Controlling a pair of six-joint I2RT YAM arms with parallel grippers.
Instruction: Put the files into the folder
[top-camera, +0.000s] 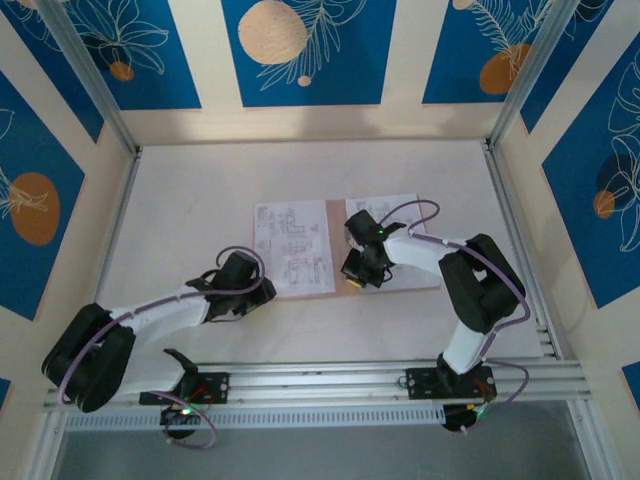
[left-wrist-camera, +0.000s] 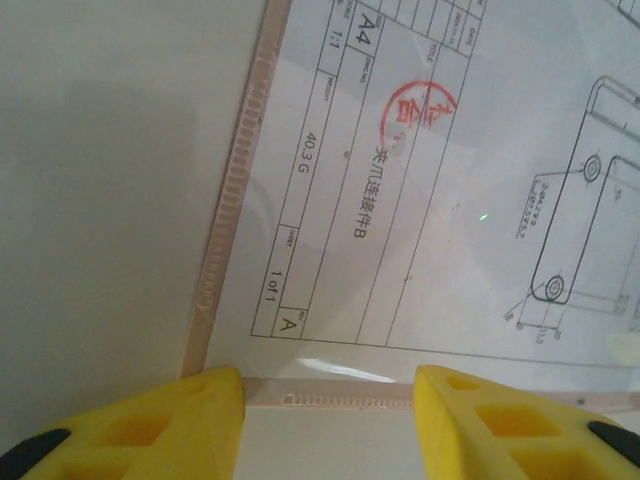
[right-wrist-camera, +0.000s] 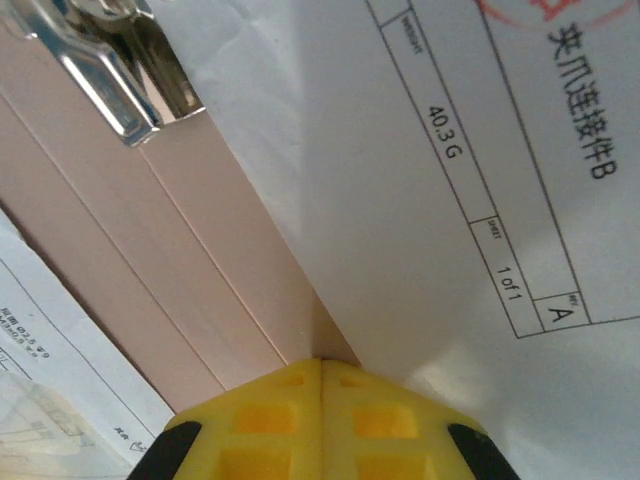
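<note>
Pink-brown folder (top-camera: 335, 232), lying open and flat in the middle of the white table (top-camera: 190, 200). On each half, white files (top-camera: 290, 245) with black drawings (both with a red stamp). A shiny metal clip (right-wrist-camera: 120, 70) on the folder's bare card. Right gripper (right-wrist-camera: 320, 372) shut tight, tips at the edge of the right sheet; pinching it or not, cannot tell. Left gripper (left-wrist-camera: 328, 395) at the folder's near left corner, fingers apart, holding nothing.

Open folder (top-camera: 336, 240) on table (top-camera: 200, 200); files (top-camera: 290, 245) on both halves.
</note>
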